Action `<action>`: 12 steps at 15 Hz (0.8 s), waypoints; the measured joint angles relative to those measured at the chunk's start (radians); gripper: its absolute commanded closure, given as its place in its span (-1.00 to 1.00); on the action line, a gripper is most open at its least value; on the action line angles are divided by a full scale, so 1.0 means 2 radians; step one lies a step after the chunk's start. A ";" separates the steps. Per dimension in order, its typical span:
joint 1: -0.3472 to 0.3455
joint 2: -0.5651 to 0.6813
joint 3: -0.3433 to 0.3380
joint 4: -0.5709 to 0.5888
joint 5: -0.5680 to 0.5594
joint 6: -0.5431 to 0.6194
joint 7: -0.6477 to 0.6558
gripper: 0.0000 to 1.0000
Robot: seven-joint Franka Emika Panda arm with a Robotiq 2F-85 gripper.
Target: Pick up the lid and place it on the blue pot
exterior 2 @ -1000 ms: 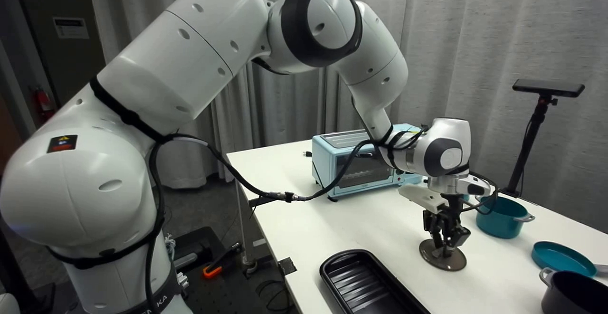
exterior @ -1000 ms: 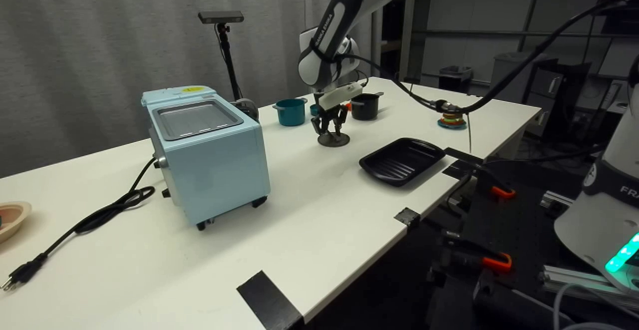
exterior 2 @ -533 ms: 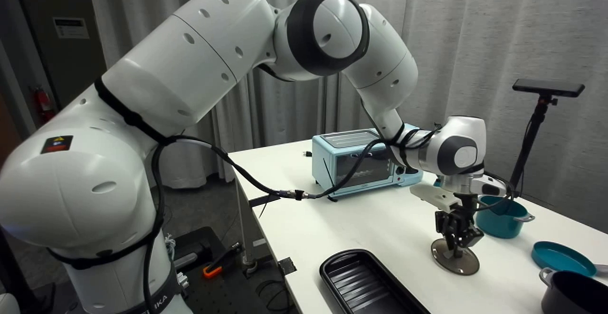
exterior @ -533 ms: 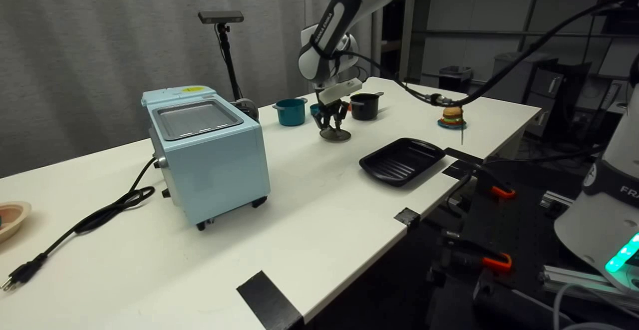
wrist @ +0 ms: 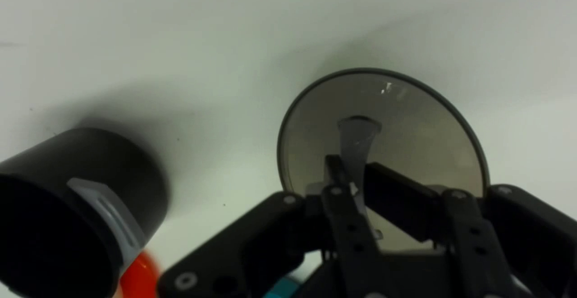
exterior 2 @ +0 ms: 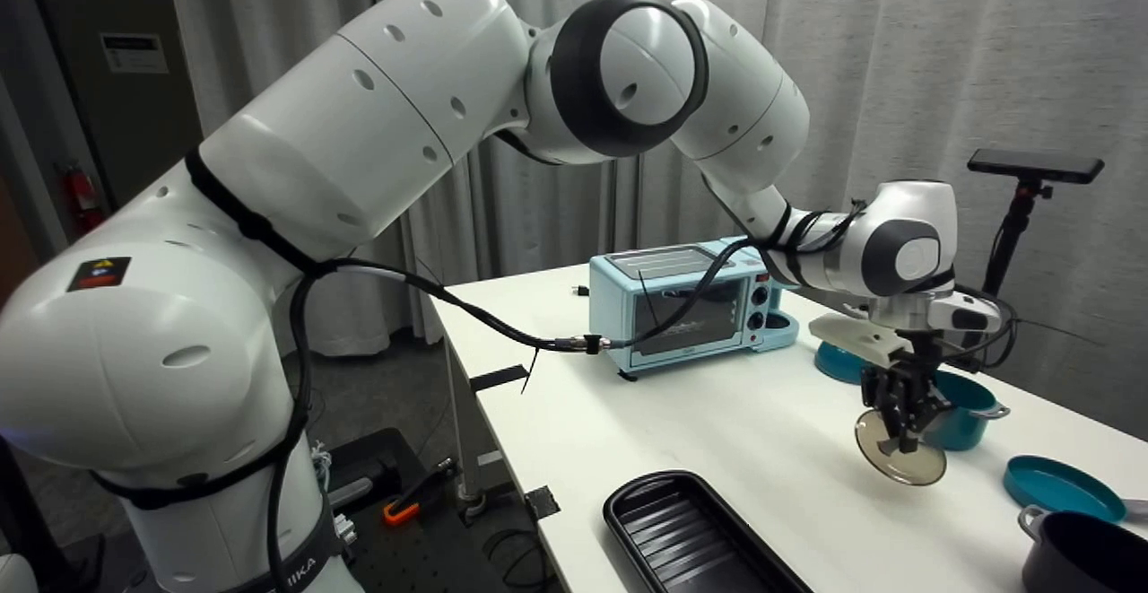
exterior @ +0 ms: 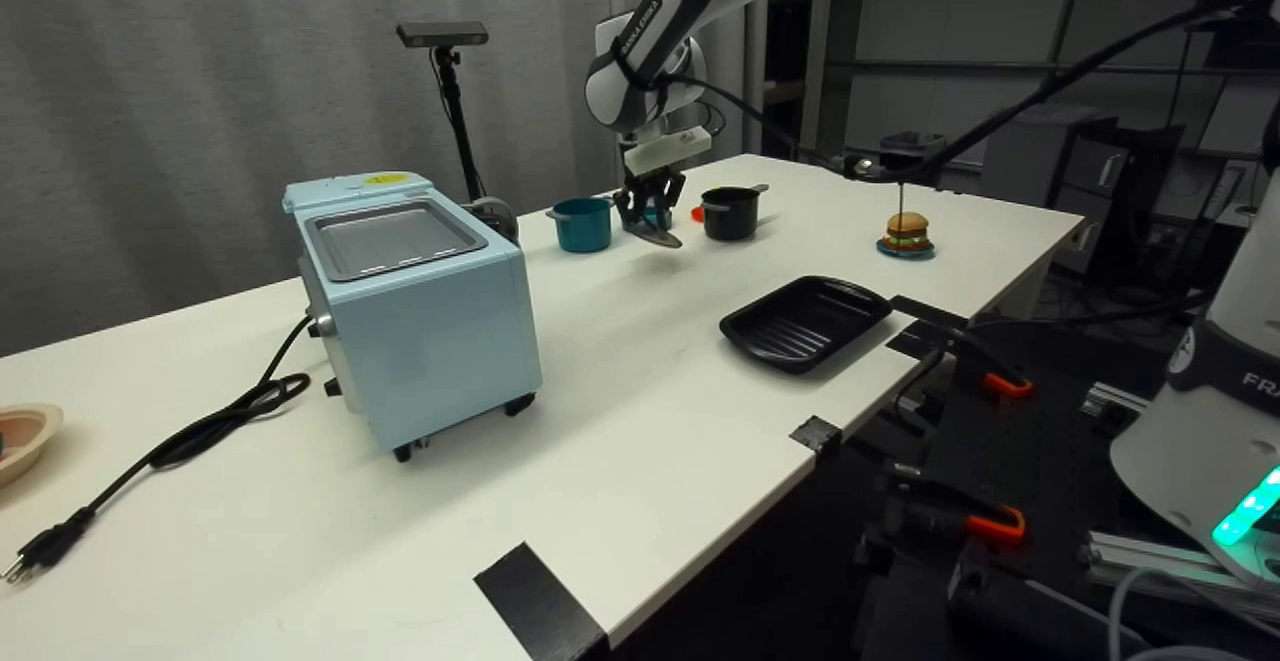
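Observation:
The lid is a round smoky-glass disc with a dark rim. It shows in both exterior views (exterior: 655,234) (exterior 2: 924,466) and in the wrist view (wrist: 428,140). My gripper (exterior 2: 904,436) is shut on the lid's grey handle (wrist: 358,140), with a fingertip on each side in the wrist view (wrist: 354,167). The lid hangs tilted above the white table. The blue pot, teal with grey handles, shows in both exterior views (exterior: 584,227) (exterior 2: 964,427). The gripper partly hides it in an exterior view; the lid is beside it, apart from it.
A dark pot (exterior: 730,213) stands near the gripper and in the wrist view (wrist: 135,171). A teal pan (exterior 2: 1063,488) lies near it. Another teal item (exterior 2: 836,362) is behind the gripper. A black tray (exterior: 805,326) and a pale blue toaster oven (exterior: 440,351) stand on the table.
My gripper has risen with the lid in it and moved towards the teal pot. The lid was at table height and nearly flat; now it is raised and tilted.

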 measured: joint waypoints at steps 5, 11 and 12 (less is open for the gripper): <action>-0.008 0.010 -0.001 0.071 0.000 -0.030 0.002 0.91; -0.017 0.055 -0.008 0.182 -0.001 -0.037 0.005 0.91; -0.020 0.065 -0.008 0.202 -0.001 -0.037 0.005 0.91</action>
